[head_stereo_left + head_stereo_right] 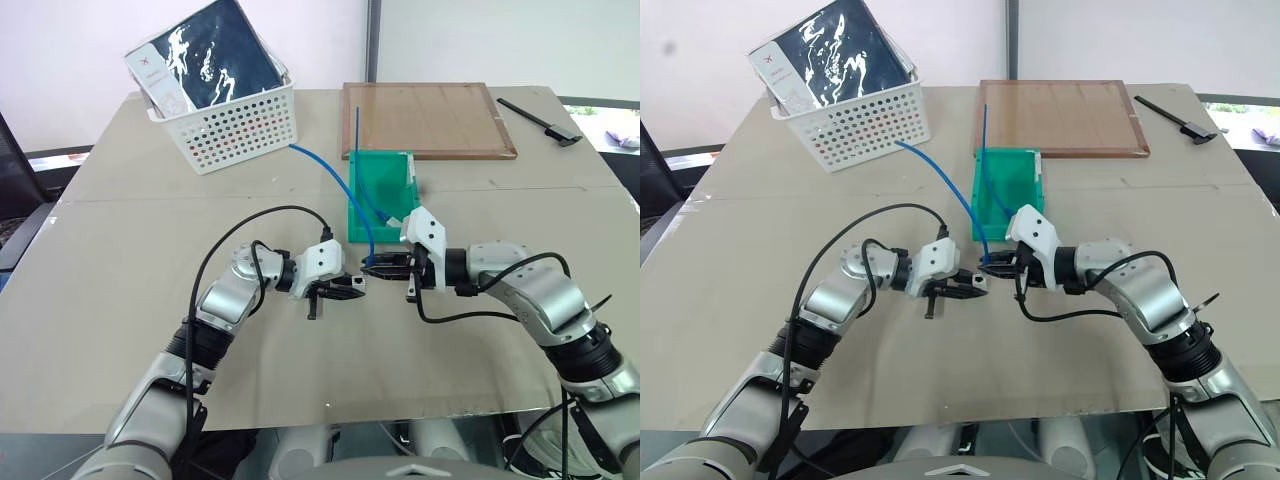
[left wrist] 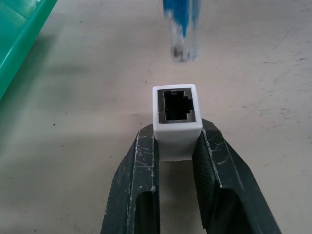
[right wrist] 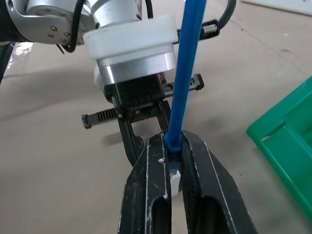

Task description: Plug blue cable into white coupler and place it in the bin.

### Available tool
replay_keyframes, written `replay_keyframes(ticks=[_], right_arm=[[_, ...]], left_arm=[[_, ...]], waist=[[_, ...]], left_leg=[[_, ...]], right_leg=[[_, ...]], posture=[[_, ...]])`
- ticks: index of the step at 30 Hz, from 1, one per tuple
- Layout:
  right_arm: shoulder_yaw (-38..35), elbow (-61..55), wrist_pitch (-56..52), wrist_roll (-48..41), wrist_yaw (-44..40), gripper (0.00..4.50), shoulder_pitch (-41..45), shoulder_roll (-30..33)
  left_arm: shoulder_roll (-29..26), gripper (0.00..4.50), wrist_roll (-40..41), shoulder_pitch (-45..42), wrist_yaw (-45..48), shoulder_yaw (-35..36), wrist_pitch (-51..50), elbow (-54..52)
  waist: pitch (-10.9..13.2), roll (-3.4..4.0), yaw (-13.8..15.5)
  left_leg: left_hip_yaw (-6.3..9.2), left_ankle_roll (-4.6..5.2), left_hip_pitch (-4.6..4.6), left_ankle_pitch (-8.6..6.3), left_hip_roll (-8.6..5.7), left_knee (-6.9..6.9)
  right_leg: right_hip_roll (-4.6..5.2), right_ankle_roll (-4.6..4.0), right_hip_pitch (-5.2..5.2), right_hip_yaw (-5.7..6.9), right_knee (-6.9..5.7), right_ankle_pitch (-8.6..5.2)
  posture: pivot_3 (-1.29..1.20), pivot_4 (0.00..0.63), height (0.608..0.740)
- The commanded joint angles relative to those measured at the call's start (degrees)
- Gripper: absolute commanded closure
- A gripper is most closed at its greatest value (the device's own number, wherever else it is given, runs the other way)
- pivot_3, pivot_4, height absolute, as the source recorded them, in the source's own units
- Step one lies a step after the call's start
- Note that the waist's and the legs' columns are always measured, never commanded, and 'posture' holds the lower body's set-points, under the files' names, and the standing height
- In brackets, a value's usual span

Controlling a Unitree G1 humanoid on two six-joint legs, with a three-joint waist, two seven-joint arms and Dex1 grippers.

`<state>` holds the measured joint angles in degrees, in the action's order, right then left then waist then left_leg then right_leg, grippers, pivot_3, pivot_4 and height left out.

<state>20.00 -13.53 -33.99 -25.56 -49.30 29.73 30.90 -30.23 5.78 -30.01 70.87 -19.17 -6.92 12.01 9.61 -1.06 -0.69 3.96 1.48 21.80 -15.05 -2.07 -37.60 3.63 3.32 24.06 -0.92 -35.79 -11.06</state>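
You are at the mating step: plug and socket face each other above the desk (image 1: 120, 330), just in front of the green bin (image 1: 380, 195), and they are not yet joined. Your left gripper (image 2: 176, 146) has its jaws closed on the sides of the white coupler (image 2: 176, 114), dark socket opening pointing outward toward the other arm. Your right gripper (image 3: 173, 161) has its jaws clamped on the blue cable (image 3: 187, 73) right at its plug end; the rest of the cable runs up and back over the bin toward the white perforated basket (image 1: 235, 125). In the left wrist view the clear plug (image 2: 183, 48) hangs near the socket but off its axis. Next, I judge, you need to line the plug up square with the opening, then push straight in.
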Motion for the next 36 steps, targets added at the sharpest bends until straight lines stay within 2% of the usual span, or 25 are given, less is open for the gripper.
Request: replay_keyframes(ticks=[1,16,36], right_arm=[[0.4,0.9,2.5,2.0,-1.8,4.5,1.7,-1.2],[1.9,3.9,4.2,6.9,-6.6,4.5,2.4,-3.3],[8.2,10.4,7.3,15.5,-13.0,4.5,3.3,-2.9]], left_arm=[[-0.4,4.17,-0.8,0.6,0.0,-0.3,0.4,-0.6],[-0.1,4.17,-1.7,0.1,0.1,-0.4,2.6,1.2],[0.7,4.17,-2.5,0.2,-0.1,-0.7,4.6,1.9]], waist=[[0.0,0.0,0.0],[0.0,0.0,0.0],[-0.1,-0.01,0.0]], left_leg=[[0.0,0.0,0.0,0.0,0.0,0.0],[0.01,0.0,-0.01,0.0,-0.01,-0.03],[0.05,-0.01,-0.11,0.0,-0.02,-0.09]], right_leg=[[0.0,0.0,0.0,0.0,-0.01,0.0],[0.0,0.0,-0.01,0.01,-0.02,0.0],[0.0,0.0,-0.15,0.04,-0.04,0.0]], posture=[[0.0,0.15,0.74],[0.0,0.15,0.74],[0.0,0.15,0.74]])
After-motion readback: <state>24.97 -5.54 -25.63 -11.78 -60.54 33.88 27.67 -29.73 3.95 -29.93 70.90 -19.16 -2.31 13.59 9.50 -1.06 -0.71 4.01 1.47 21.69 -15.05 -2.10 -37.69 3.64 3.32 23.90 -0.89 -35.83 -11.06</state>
